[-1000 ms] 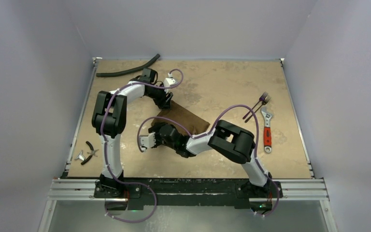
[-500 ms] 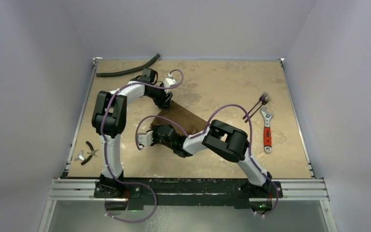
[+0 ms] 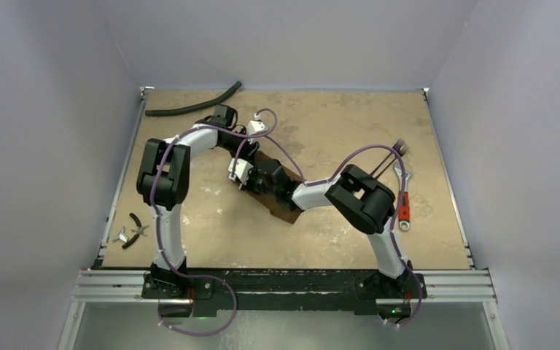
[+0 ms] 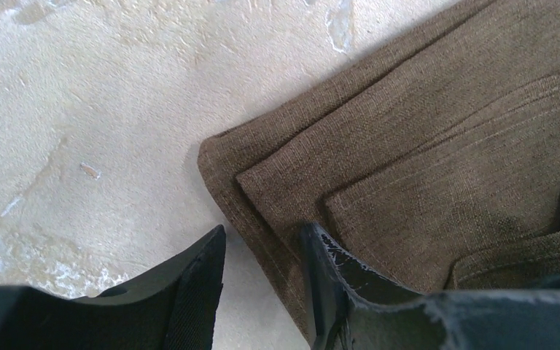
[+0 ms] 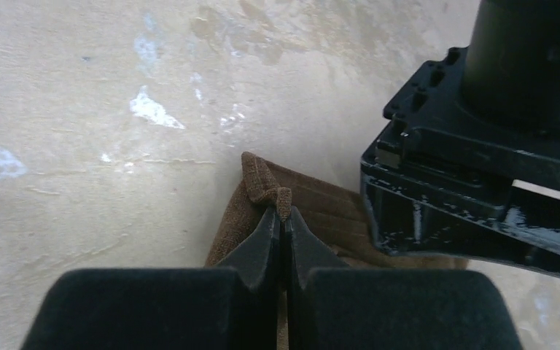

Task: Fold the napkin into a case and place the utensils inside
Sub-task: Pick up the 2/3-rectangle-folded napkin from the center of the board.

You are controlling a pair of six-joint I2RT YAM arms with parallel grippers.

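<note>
The brown napkin (image 3: 286,210) lies mid-table in folded layers, mostly covered by both arms. My right gripper (image 5: 283,213) is shut on a bunched corner of the napkin (image 5: 262,182), lifted a little above the layers below. My left gripper (image 4: 262,240) stands open at the napkin's (image 4: 423,146) edge, with one finger (image 4: 313,244) down on the cloth and the other finger (image 4: 211,248) over bare table. From above, the left gripper (image 3: 252,155) and the right gripper (image 3: 254,175) are close together. The dark utensils (image 3: 392,157) lie at the far right, partly crossed by a purple cable.
A red-handled wrench (image 3: 404,198) lies just right of the utensils. A black hose (image 3: 193,106) curves along the far left edge. Pliers (image 3: 138,227) and a small metal piece (image 3: 121,235) sit at the near left. The left arm's black wrist (image 5: 481,146) is right beside my right fingers.
My right gripper closed on the napkin's near-left corner and carried it toward the far side, folding the cloth over. The right elbow swung farther back. The left gripper narrowed slightly.
</note>
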